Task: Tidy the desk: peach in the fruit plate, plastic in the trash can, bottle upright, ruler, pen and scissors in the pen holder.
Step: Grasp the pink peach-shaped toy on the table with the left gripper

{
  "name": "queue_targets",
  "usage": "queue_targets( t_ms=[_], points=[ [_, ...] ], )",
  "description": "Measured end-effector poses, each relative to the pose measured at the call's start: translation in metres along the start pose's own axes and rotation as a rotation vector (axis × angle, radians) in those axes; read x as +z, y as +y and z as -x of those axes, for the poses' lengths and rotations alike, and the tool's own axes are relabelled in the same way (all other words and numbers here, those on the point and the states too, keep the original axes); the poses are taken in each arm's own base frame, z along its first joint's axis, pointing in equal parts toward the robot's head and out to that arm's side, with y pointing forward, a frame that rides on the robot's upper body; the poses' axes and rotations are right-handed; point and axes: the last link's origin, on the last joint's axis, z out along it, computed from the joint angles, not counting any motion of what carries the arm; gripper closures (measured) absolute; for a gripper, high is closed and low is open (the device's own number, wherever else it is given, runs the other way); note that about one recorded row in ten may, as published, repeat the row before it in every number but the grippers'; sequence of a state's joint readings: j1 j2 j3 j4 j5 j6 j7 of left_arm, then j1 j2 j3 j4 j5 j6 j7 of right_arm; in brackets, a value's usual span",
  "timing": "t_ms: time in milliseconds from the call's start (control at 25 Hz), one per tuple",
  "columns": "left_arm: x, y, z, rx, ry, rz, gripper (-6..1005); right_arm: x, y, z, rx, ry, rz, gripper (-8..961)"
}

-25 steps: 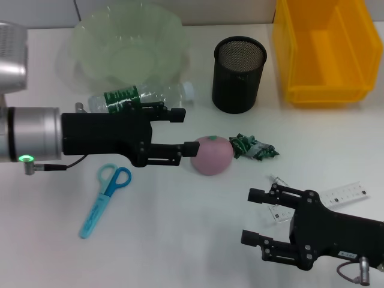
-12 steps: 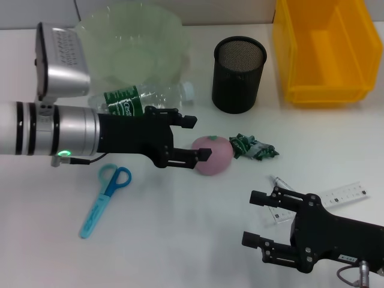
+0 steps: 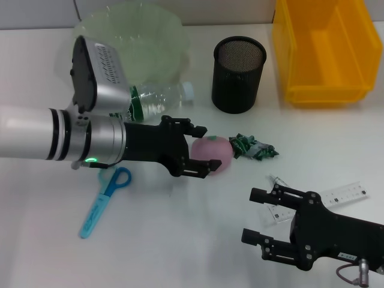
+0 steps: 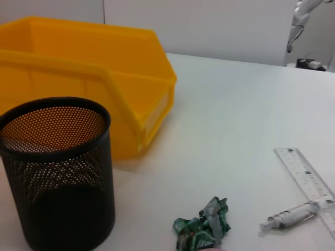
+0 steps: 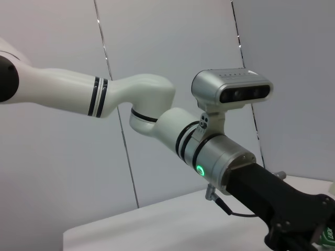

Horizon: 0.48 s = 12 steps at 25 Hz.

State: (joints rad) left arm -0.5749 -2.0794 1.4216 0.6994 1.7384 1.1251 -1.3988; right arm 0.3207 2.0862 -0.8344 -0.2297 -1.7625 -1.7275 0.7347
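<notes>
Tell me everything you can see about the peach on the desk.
The peach is a round pink fruit with a small green patch on top; its skin looks smooth and matte. It sits on the white desk, near the middle. The left tool is at its left edge, open, not yet around it. A crumpled green wrapper lies just beside it; touching or not, I cannot tell.

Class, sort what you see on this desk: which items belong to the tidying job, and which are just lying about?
Job items: peach, fruit plate, plastic wrapper, yellow bin, bottle, ruler, pen, scissors, pen holder.

Lying about: nothing visible.
</notes>
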Motion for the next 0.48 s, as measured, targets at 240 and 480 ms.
queue_targets(
  t_ms=[240, 480],
  points=[
    [0.0022, -0.0017, -0.0002, 0.002, -0.003, -0.018, 233, 0.0010, 0.0007, -0.0005, 0.007, -0.002, 0.002, 251],
    [0.0099, -0.0002, 0.0026, 0.007, -0.017, -0.038, 234, 0.0013, -0.0001, 0.0000, 0.005, -0.003, 0.000, 251]
  ],
)
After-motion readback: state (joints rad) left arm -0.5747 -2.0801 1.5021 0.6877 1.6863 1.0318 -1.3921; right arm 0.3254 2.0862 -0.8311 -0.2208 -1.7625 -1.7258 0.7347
